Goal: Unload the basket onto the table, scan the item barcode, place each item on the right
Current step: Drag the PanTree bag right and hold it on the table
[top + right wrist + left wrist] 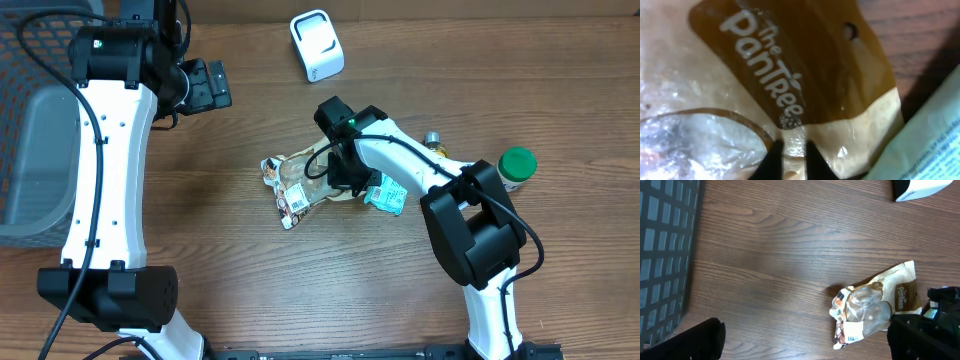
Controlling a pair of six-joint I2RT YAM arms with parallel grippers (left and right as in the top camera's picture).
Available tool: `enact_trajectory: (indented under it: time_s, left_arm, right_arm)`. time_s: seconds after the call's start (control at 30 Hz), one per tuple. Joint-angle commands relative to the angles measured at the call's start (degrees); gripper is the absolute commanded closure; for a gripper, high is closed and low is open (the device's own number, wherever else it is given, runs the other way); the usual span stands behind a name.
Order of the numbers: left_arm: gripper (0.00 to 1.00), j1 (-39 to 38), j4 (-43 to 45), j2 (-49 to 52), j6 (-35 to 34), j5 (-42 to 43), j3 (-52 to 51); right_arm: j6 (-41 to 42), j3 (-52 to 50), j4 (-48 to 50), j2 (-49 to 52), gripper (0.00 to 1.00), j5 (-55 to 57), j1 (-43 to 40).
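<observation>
On the far left I see a grey basket (30, 120) at the edge of the table (250, 290). Next to it, up near the top, my left claw (208, 86) hangs over bare wood. It is wide open and holds nothing. In its own camera, one dark finger (700, 340) shows low at the left edge and the other low at the right, far apart.

Near the middle of the table lies the bag (298, 185) I have to scan. It is a flat brown and clear snack bag, a bit crumpled, with a small white label at its lower end. Up past it, near the top edge, the white scanner (317, 45) stands well apart from the bag.

My right claw (345, 172) is down on the right end of the bag. Up close, its two black tips (775, 160) sit on the pale part of the bag (790, 65), just under the white words. The claw is narrow, with only a thin strip of bag showing in the gap. I cannot tell if it is pinching the bag or only resting on it.

Just right of the bag, touching it, lies a light blue packet (385, 195). Further right stands a jar (517, 165) with a green lid.
</observation>
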Motion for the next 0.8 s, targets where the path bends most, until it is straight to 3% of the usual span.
enact_trajectory:
  time_s: [0.0,0.07,0.27,0.5,0.53,0.57,0.6,0.77]
  left_arm:
    - [0.01,-0.37,0.22,0.09,0.63,0.28,0.85]
    - [0.01,-0.37,0.22,0.09,0.63,0.28,0.85]
    - [0.01,-0.37,0.22,0.09,0.63,0.28,0.85]
    - [0.01,-0.37,0.22,0.09,0.63,0.28,0.85]
    - [0.0,-0.37,0.22,0.09,0.63,0.28,0.85]
    - [0.0,-0.37,0.22,0.09,0.63,0.28,0.85]
    - [0.0,-0.37,0.22,0.09,0.63,0.28,0.85]
    - [0.0,-0.37,0.22,0.09,0.63,0.28,0.85]
  right_arm:
    - [-0.28,-1.55,-0.33,1.92,0.74,1.01,0.83]
    - [-0.31,-1.55,-0.35,1.92,0.58,1.03,0.94]
    - [-0.28,-1.46,-0.22,1.42,0.54,1.03,0.96]
    - [-2.29,0.44,-0.7,-5.25,0.34,1.01,0.9]
    - [-2.71,0.44,-0.35,-6.14,0.27,1.01,0.9]
    - [-3.04,0.44,0.04,-6.91,0.06,1.03,0.9]
    - [-3.34,0.44,0.42,-7.3,0.0,1.03,0.9]
    - [-3.34,0.26,1.9,-7.15,0.0,1.09,0.85]
